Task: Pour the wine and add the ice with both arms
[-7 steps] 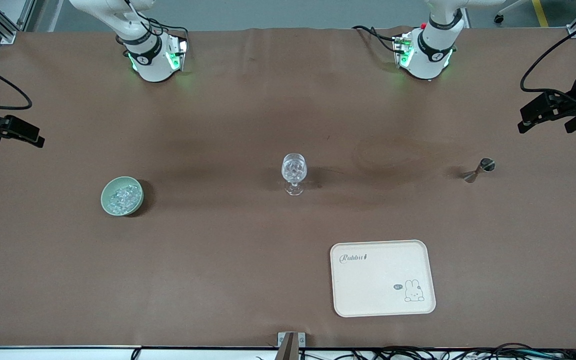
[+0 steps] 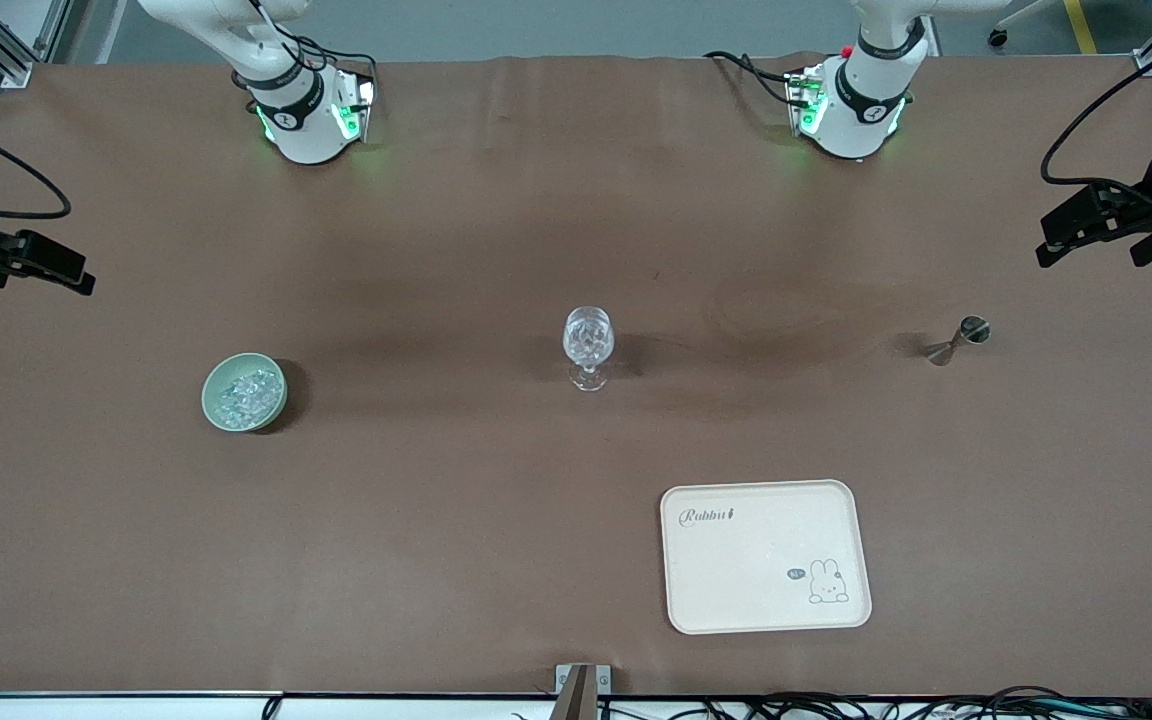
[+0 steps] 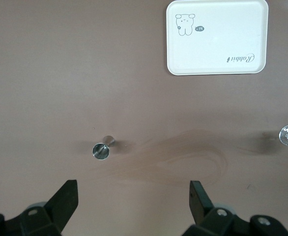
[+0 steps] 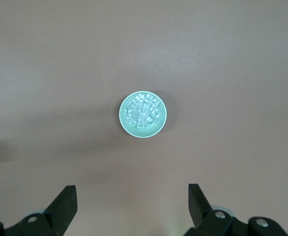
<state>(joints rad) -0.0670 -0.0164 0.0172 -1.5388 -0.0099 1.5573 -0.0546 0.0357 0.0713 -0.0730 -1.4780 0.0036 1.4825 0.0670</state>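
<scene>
You're at the approach step: both end effectors, left [image 3: 131,199] over the jigger [image 2: 955,340] and right [image 4: 129,204] over the bowl [image 2: 216,405] of ice [image 2: 248,390], hang spread and empty, so next descend and grip, glass [image 2: 588,345] mid-worktop.

The front camera looks down from high across the worktop [image 2: 496,520], facing both bases. Each wrist camera looks straight down from well above; the left shares the tray [image 3: 217,37] with it.
</scene>
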